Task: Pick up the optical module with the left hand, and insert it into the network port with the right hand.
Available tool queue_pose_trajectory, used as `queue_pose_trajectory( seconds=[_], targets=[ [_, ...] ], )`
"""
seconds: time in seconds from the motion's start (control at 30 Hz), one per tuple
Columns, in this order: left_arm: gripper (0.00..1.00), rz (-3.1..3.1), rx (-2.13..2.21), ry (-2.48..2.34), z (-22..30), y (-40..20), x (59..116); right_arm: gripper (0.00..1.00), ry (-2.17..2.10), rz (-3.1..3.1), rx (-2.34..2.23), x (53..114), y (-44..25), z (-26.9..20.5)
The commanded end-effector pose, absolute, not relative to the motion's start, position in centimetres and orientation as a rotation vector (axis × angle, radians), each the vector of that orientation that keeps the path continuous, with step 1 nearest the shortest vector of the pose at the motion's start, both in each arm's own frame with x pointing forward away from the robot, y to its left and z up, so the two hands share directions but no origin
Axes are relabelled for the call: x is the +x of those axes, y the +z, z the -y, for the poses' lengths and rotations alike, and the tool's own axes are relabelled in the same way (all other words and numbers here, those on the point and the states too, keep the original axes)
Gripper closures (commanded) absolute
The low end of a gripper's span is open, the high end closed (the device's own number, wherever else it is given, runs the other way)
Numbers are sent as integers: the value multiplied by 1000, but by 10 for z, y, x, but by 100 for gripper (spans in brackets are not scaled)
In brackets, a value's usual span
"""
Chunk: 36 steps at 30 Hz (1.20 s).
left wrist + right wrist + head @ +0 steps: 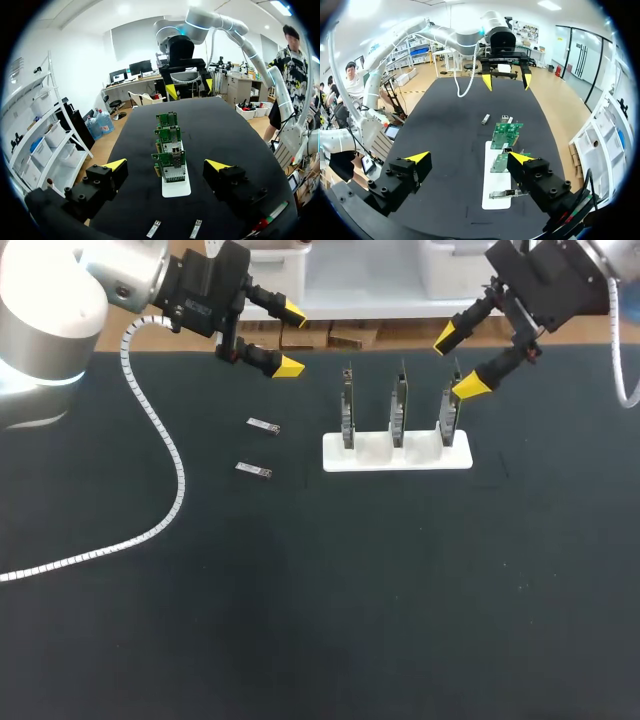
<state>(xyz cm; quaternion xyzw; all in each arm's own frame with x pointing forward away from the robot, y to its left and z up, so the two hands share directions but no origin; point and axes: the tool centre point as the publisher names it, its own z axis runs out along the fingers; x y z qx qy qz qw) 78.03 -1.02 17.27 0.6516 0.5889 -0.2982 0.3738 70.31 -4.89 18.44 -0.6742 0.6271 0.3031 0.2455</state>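
Observation:
Two small silver optical modules lie on the black table left of the stand: one (264,425) farther back, one (254,471) nearer. In the left wrist view they lie (156,228) (196,229) just under my left gripper (166,165). That gripper (290,338) hangs open and empty above the table's back edge. A white stand (380,462) carries three upright green circuit boards with network ports (399,405). My right gripper (457,363) is open and empty, above and behind the rightmost board (449,410). In the right wrist view the boards (506,134) stand ahead of its fingers (521,157).
My left arm's white ribbed cable (170,490) trails across the left part of the table. Cardboard boxes (330,337) sit just behind the back edge. The black tabletop (400,590) in front of the stand is bare.

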Motion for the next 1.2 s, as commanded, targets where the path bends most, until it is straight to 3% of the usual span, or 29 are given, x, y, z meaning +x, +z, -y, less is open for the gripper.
queue_pose_trajectory(
  seconds=[0.03,0.4,1.2],
  targets=[
    [0,-1513,1673,-763,11,173,781,0,826,-1710,-1839,703,184,49],
    [0,-1486,1850,-682,0,182,783,0,826,-1710,-1839,703,184,49],
    [0,-1722,2266,-495,-71,99,707,0,826,-1710,-1839,703,184,49]
  ],
)
